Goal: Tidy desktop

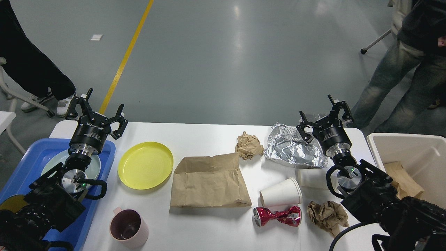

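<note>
The white desktop (pixel 205 134) spans the view. On it lie a yellow plate (pixel 145 165), a flat brown paper bag (pixel 210 182), a pink mug (pixel 129 227), a crumpled paper ball (pixel 248 145), a foil container (pixel 294 147), two white paper cups on their sides (pixel 281 192) (pixel 311 178), a crushed red can (pixel 277 215) and a second crumpled paper (pixel 327 215). My left gripper (pixel 94 107) hovers open above the table's far left corner, holding nothing. My right gripper (pixel 324 113) is open over the foil container's far edge, also holding nothing.
A blue tray (pixel 104 153) at the left holds a pale plate (pixel 93 168). A beige bin (pixel 411 153) at the right holds brown paper (pixel 403 179). People stand beyond the table at the far left (pixel 31 69) and far right (pixel 404 66).
</note>
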Robot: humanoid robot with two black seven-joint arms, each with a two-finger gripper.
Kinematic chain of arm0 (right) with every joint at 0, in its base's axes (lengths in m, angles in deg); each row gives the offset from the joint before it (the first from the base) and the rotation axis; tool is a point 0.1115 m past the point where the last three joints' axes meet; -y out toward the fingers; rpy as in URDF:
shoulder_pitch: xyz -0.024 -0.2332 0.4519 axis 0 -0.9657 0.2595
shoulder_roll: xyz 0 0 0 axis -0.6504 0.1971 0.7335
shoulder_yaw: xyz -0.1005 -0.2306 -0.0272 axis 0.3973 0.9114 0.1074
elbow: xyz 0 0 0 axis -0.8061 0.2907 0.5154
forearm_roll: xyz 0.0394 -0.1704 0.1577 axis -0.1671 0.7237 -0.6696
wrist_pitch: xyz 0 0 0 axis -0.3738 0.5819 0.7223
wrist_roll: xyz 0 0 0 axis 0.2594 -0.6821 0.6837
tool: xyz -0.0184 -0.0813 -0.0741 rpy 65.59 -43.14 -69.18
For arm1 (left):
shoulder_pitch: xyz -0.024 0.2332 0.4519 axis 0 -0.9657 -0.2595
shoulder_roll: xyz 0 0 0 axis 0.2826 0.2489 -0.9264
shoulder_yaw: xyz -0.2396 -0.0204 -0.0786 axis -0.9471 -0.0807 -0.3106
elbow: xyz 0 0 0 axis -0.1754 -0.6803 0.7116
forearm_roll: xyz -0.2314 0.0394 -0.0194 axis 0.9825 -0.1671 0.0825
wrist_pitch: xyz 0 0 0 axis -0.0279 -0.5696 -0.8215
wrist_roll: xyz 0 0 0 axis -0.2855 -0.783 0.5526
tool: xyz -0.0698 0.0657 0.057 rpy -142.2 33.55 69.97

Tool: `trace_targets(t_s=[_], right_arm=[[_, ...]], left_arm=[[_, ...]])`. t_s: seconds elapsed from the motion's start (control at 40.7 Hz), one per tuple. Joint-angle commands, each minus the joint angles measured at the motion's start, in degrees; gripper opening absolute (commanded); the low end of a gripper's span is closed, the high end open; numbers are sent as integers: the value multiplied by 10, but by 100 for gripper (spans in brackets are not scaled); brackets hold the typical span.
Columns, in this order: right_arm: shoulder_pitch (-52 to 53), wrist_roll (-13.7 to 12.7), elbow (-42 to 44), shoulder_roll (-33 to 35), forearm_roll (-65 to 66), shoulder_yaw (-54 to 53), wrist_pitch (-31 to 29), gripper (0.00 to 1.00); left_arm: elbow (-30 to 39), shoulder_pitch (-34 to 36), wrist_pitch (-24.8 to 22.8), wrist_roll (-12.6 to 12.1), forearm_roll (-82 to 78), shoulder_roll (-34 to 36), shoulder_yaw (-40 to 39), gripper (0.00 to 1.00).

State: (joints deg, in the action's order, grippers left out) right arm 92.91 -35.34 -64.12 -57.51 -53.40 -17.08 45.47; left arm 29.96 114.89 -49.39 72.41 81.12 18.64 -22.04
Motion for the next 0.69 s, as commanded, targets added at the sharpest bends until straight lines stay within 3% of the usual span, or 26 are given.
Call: trace_targets(t_s=[0.0, 0.492, 0.59, 0.664], right_arm=[[0, 0, 0, 0, 0, 0, 0, 100], [0, 0, 0, 0, 0, 0, 0, 100], [0, 0, 0, 0, 0, 0, 0, 100], [-1, 0, 0, 0, 0, 0, 0, 100]], left_arm=[[0, 0, 0, 1, 1, 0, -1, 96], [1, -1, 5, 0, 5, -4, -9, 96], [1, 3, 22, -6, 2, -1, 3, 96], [1, 17, 67, -7, -4, 1, 11, 96]])
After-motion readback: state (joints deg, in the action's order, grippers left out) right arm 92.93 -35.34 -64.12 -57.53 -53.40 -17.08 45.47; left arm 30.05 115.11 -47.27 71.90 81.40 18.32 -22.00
